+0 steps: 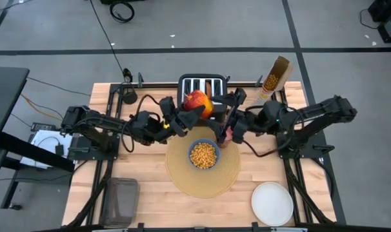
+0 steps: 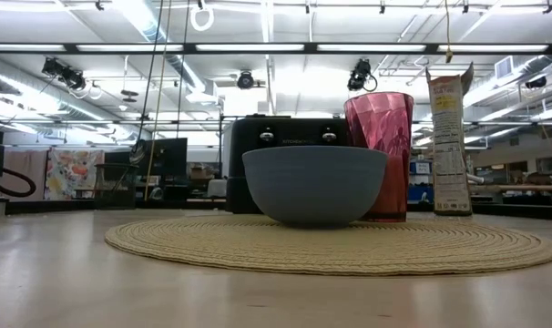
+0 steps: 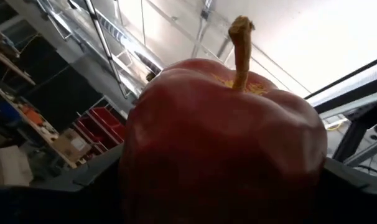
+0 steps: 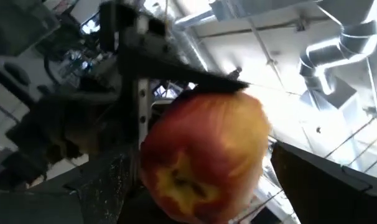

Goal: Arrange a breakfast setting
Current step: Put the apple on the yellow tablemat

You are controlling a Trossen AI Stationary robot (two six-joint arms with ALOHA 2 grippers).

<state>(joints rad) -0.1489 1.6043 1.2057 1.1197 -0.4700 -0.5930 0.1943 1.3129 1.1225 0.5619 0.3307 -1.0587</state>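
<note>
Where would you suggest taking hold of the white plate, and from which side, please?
Probably its rim, at the right-hand edge. The white plate lies flat and alone on the table near its right front corner, so only the thin rim offers a hold; a low, slanted approach from there looks best.

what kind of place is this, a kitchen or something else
Not a kitchen: most likely a robotics lab or workshop hall. The low view shows exposed ceiling ducts and strip lights over an open floor, and the high view shows a wooden table on bare concrete with cables lying about.
</note>
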